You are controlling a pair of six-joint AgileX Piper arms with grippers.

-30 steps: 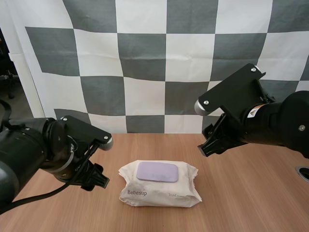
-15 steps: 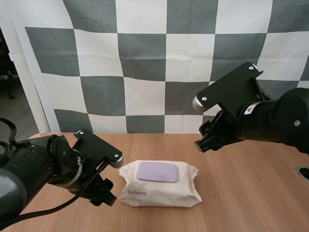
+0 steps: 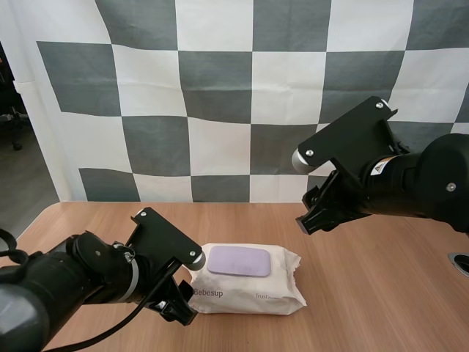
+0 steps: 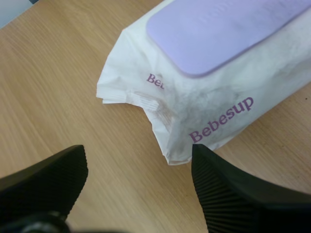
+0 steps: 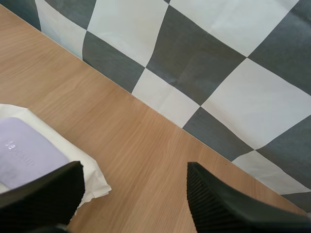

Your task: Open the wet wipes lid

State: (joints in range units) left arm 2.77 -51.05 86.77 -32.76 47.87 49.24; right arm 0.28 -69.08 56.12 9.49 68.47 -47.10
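A white pack of wet wipes (image 3: pixel 244 280) printed "Bebesup" lies on the wooden table, its flat lilac lid (image 3: pixel 239 260) closed on top. My left gripper (image 3: pixel 181 311) sits low at the pack's near left corner. In the left wrist view its fingers (image 4: pixel 228 194) stand apart, open, with the pack's crimped end (image 4: pixel 182 116) just ahead and the lilac lid (image 4: pixel 221 29) beyond. My right gripper (image 3: pixel 309 218) hovers above the table behind and to the right of the pack. Its own view shows open fingers (image 5: pixel 228 204), the pack's corner (image 5: pixel 58 160) beside one of them.
The wooden table (image 3: pixel 381 293) stretches to the right of the pack. A round dark fitting (image 3: pixel 461 262) sits at the table's far right edge.
My left arm has moved right and down along the table, ending at the pack's near left corner. My right arm has barely shifted.
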